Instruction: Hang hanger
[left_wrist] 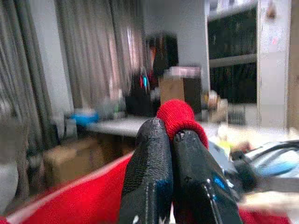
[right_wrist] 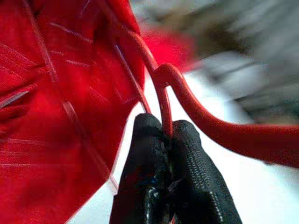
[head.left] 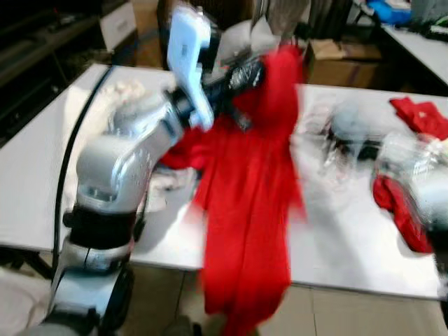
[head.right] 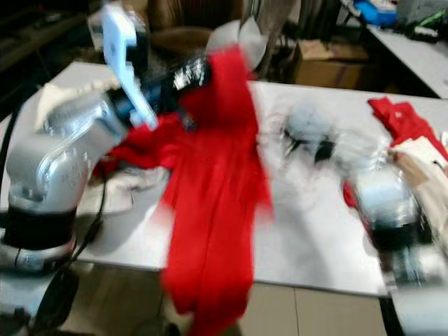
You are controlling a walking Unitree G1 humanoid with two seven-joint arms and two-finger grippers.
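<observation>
A long red garment [head.left: 248, 196] hangs down past the front edge of the white table [head.left: 336, 238]. My raised left gripper [left_wrist: 170, 135] is shut on a fold of its red cloth at the top, and its black fingers [head.left: 241, 73] show beside the garment. In the right wrist view my right gripper [right_wrist: 168, 135] is shut on the thin stem of a red hanger [right_wrist: 205, 121], with red cloth close beside it. My right arm [head.left: 413, 175] is a blur over the table's right side.
More red clothing [head.left: 420, 115] lies at the table's right end, and pale cloth [head.left: 168, 185] lies under my left arm. Cardboard boxes [head.left: 336, 59] and a second table [head.left: 420, 42] stand behind. A black cable [head.left: 70, 147] runs along my left arm.
</observation>
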